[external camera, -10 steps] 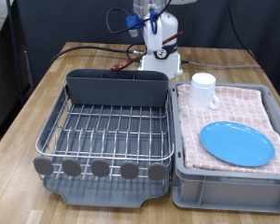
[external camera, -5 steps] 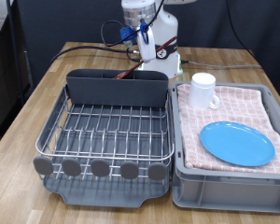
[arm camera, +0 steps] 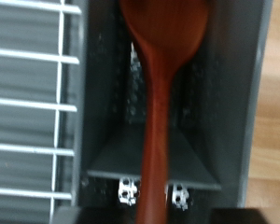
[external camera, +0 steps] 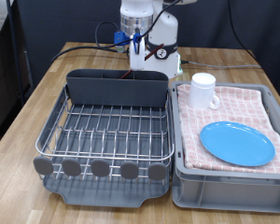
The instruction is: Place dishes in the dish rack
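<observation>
My gripper (external camera: 134, 52) hangs over the tall grey cutlery compartment (external camera: 117, 89) at the back of the dish rack (external camera: 49, 140). It is shut on the reddish-brown wooden spoon (external camera: 133, 67), which points down into the compartment. The wrist view has the spoon (arm camera: 157, 84) running between the two fingertips of the gripper (arm camera: 154, 192), its bowl deep inside the compartment (arm camera: 103, 103). The white mug (external camera: 204, 91) and the blue plate (external camera: 236, 143) rest on the pink checkered cloth at the exterior view's right.
A grey crate (external camera: 224, 185) lined with the pink cloth (external camera: 247, 101) stands right beside the rack. Cables (external camera: 79, 47) trail across the wooden table (external camera: 37, 89) behind the rack. The rack's wire grid (external camera: 107, 126) carries nothing.
The gripper has shifted towards the exterior view's left and sunk lower. The spoon has gone from a slant behind the rack to hanging down into the cutlery compartment.
</observation>
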Motion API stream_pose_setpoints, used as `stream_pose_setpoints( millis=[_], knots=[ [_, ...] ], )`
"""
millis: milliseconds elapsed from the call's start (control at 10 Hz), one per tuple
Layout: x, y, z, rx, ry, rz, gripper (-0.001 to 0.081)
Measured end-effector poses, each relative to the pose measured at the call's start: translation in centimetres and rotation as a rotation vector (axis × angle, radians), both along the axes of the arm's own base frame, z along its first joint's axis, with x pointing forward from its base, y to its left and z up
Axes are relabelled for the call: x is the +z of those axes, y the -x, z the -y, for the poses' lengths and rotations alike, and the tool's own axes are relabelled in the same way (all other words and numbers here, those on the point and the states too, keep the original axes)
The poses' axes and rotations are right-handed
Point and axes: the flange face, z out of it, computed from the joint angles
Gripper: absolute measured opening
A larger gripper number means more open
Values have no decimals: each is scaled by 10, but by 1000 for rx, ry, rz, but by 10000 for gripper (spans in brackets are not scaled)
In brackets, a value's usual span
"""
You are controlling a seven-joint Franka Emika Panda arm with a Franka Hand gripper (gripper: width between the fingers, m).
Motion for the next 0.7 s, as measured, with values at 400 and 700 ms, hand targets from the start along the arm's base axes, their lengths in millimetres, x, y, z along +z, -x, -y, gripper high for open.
stream_pose_setpoints(
  millis=[400, 700],
  knots=[
    [8, -8, -13, 38, 141, 37, 593],
    [26, -18, -37, 105, 194, 110, 750]
  ],
)
